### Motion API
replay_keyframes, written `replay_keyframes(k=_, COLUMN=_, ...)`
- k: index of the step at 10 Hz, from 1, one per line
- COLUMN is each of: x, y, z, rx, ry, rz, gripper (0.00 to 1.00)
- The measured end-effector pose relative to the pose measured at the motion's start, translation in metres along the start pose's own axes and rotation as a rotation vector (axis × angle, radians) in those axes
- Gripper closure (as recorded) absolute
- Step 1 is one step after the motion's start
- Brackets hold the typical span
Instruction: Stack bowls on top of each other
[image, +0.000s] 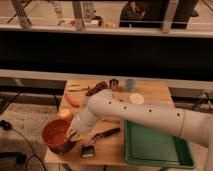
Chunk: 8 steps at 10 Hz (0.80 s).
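Observation:
The orange-red bowl (56, 135) sits at the front left corner of the wooden table (150, 90). A dark purple band (65, 148) shows under its base, so it seems to rest in the purple bowl, most of which is hidden. My gripper (71, 134) is at the orange-red bowl's right rim, at the end of the white arm (135, 112) that reaches in from the right.
A green tray (155, 147) lies at the front right. A light blue cup (130, 84), a white dish (136, 99) and a dark can (114, 84) stand at the back. A carrot (71, 101), a pale round item (65, 114) and a black-handled tool (106, 134) lie near the bowl.

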Motion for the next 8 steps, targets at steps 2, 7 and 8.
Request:
replay_keyframes(k=2, x=0.0008, y=-0.0015, z=0.0007, rx=-0.003, ry=0.017, rz=-0.007, gripper=1.00)
replay_keyframes(k=7, x=0.0027, y=-0.0015, z=-0.0012, rx=0.000, ry=0.051, rz=-0.013, gripper=1.00)
replay_keyframes(k=8, x=0.0031, y=-0.0014, z=-0.0023, rx=0.001, ry=0.061, rz=-0.015, gripper=1.00)
